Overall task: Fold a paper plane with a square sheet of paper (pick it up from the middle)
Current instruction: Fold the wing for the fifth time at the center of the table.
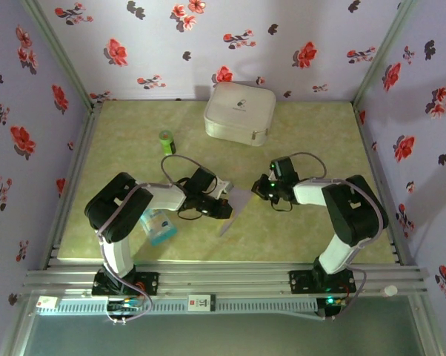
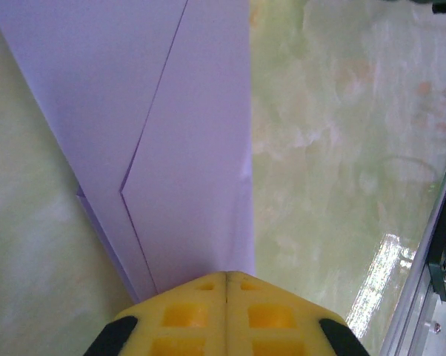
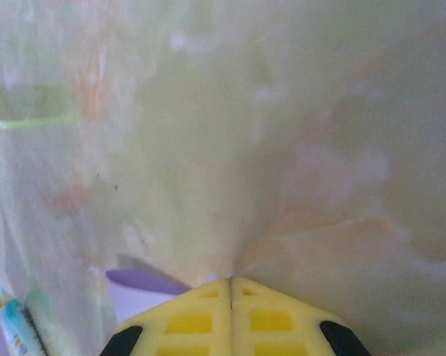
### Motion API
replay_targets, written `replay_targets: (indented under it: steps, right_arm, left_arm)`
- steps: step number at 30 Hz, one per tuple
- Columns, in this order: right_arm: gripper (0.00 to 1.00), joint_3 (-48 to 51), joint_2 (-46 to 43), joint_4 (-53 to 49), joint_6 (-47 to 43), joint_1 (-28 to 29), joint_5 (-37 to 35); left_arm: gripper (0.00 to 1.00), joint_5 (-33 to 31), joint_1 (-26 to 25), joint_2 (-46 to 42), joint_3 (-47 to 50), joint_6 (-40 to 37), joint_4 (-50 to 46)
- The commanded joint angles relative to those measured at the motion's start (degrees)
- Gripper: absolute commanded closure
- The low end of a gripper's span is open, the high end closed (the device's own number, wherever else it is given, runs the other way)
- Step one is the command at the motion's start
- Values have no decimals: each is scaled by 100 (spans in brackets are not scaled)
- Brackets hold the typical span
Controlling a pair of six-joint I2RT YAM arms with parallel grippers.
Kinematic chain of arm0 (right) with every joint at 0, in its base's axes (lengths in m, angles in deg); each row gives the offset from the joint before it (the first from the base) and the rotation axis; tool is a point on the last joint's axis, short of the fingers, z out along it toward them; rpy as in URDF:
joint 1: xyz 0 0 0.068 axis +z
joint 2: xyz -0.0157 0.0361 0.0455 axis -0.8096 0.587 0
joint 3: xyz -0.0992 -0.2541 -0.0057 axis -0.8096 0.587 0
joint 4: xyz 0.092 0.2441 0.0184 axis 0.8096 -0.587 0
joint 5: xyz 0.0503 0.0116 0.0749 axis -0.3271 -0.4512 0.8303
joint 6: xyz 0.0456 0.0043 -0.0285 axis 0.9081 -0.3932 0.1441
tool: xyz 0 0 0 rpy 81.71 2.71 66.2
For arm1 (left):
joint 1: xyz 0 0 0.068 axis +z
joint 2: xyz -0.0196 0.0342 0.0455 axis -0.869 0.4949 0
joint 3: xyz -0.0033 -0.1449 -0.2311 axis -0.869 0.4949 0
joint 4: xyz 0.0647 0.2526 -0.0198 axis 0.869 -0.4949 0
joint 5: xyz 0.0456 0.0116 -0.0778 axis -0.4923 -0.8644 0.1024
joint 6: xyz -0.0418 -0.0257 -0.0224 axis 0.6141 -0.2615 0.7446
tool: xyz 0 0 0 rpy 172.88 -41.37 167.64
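My left gripper is closed, yellow fingers pressed flat together. The lavender paper runs straight out from their tips across the table. It is folded, with a long crease and a slanted flap edge. Its near end meets my fingertips, but I cannot tell whether I pinch it or only press on it.

My right gripper is closed too, on the paper's edge, with a corner of the paper just left of its tips.

From above, the paper lies mid-table between the two grippers, touching both.

I count one paper, one white case at the back, one small green container and one blue-and-white packet beside my left arm.

The case bears a small dark mark and the packet some print, both too small to read.
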Motion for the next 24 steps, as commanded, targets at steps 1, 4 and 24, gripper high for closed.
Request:
replay_targets:
  steps: [1,4,24]
  right_arm:
    - [96,-67,-188,-47,45,-92,-297]
    - [95,-19,-712,-195,-13,36,-357]
    - [99,290,-259,-104,259,1178,-470]
  left_arm:
    - [100,-366,-95,268,388,-97,-1141]
    - [100,-389,-95,235,397,-50,-1090]
    - [100,-400,-86,-42,262,122,-1165]
